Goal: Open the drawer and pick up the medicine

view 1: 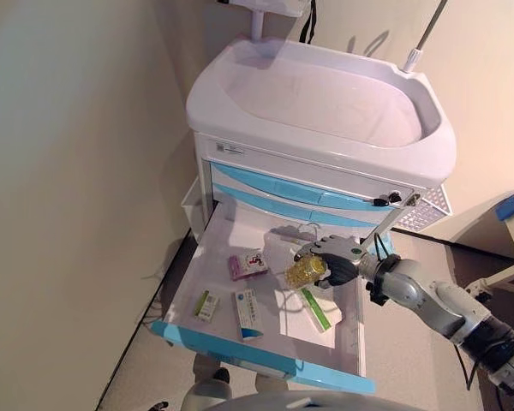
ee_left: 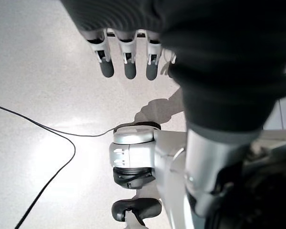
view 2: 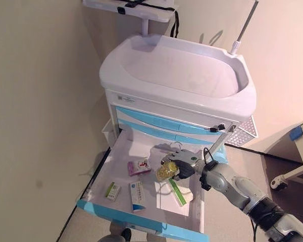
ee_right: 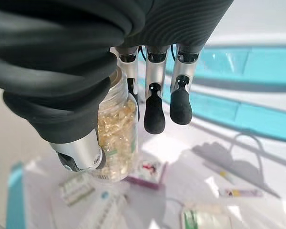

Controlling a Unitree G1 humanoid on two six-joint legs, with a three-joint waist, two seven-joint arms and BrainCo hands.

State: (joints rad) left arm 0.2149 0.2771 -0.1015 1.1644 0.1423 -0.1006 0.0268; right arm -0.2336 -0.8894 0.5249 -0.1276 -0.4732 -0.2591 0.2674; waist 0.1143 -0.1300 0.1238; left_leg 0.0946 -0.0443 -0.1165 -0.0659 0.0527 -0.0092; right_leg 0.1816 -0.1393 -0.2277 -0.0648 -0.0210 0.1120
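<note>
Amber capsules fill the clear pill bottle (view 1: 306, 272), already clamped in the right hand (view 1: 336, 259), thumb and fingers curled round it, hovering over the open drawer (view 1: 214, 253). Boxes lie left of it, so straight up looks clear. Left hand (ee_left: 128, 57) hangs relaxed, empty, over the floor.

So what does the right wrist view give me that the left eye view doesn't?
The right wrist view shows close up the pale capsules inside the clear bottle and how the right hand pinches it between thumb and fingers. The left eye view shows the whole cart, its open drawer and the closed blue drawers. Both show the bottle held above the open drawer.
</note>
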